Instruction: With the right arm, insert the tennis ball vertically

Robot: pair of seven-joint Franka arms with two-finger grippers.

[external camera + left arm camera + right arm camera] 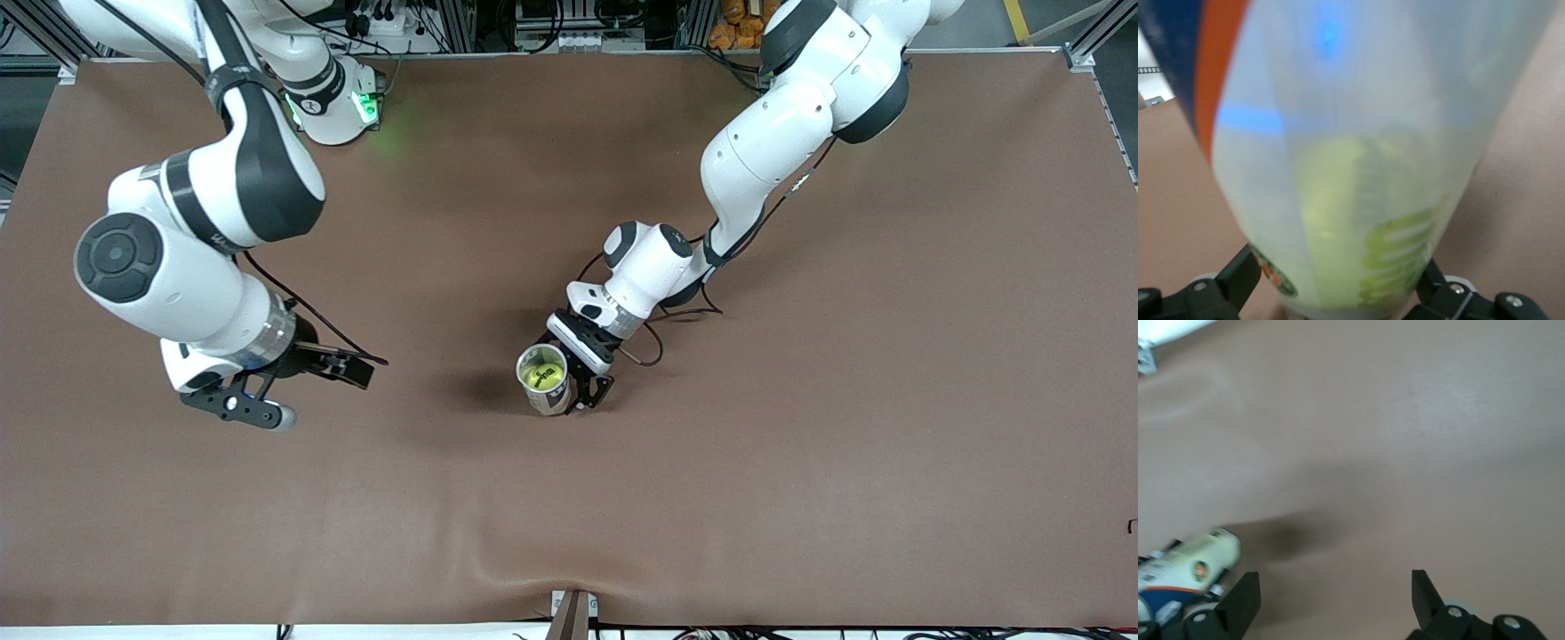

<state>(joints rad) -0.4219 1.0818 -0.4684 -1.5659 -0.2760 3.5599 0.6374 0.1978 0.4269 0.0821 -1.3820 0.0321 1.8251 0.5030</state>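
Note:
A clear plastic tennis ball can (544, 378) stands upright near the middle of the table, open end up. A yellow-green tennis ball (544, 373) lies inside it. My left gripper (573, 387) is open around the can's side. In the left wrist view the can (1358, 120) fills the frame between the fingers (1238, 280), and the ball (1338, 220) shows through its wall. My right gripper (326, 396) is open and empty, over bare mat toward the right arm's end of the table. In the right wrist view it (1333, 597) is open over the mat, with the can (1191, 563) off to one side.
A brown mat (800, 444) covers the whole table, with a wrinkle at its edge nearest the front camera (533, 578). A black cable (658, 342) loops from the left wrist beside the can.

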